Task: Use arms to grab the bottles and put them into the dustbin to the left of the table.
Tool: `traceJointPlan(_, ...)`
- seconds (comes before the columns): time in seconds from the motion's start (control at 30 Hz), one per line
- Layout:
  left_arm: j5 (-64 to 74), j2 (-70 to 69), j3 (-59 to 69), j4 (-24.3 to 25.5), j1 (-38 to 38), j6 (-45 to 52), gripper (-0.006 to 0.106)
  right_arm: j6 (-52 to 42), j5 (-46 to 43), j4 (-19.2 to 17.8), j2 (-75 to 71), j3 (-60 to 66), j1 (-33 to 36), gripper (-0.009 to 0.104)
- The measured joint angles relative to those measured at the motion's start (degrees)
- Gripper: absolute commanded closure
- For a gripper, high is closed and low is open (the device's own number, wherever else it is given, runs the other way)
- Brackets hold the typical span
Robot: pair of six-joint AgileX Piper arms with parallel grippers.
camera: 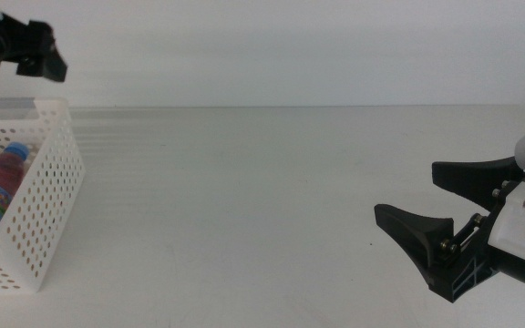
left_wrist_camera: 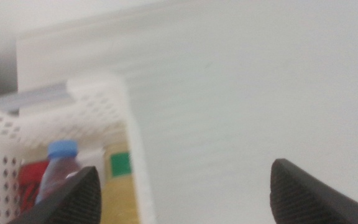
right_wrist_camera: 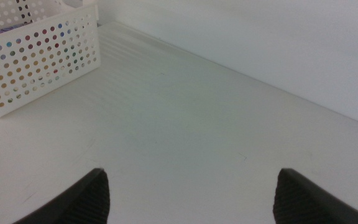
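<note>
The dustbin [camera: 39, 210], a white perforated basket, stands at the table's left edge. Inside it lies the small bottle with a blue cap [camera: 7, 164]. The left wrist view looks down into the dustbin [left_wrist_camera: 98, 99] and shows that blue-capped bottle [left_wrist_camera: 61, 155], the yellow-drink bottle with a green label [left_wrist_camera: 120, 186] and a red can [left_wrist_camera: 31, 180]. My left gripper [camera: 30, 50] hovers above the dustbin's far side; its jaws stand open and empty [left_wrist_camera: 185, 171]. My right gripper [camera: 406, 189] is open and empty high over the table's right side, far from the dustbin [right_wrist_camera: 36, 50].
The white-grey table [camera: 262, 200] stretches bare between the dustbin and the right gripper. A pale wall rises behind the table's far edge.
</note>
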Motion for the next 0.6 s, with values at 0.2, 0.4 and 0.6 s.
traceJointPlan(0.2,-12.04,-11.26,11.4,1.19,-6.2,-2.46,0.021,0.0,0.0,0.0,0.0,0.0,0.0,0.02)
traceJointPlan(0.4,-23.09,-22.76,24.15,1.76,-8.17,-2.99,0.023,0.0,0.06,0.0,0.0,0.0,0.0,0.02)
traceJointPlan(0.6,-25.31,-28.38,30.77,2.17,-8.17,-3.06,0.023,0.0,0.06,0.0,0.0,0.0,0.0,0.02)
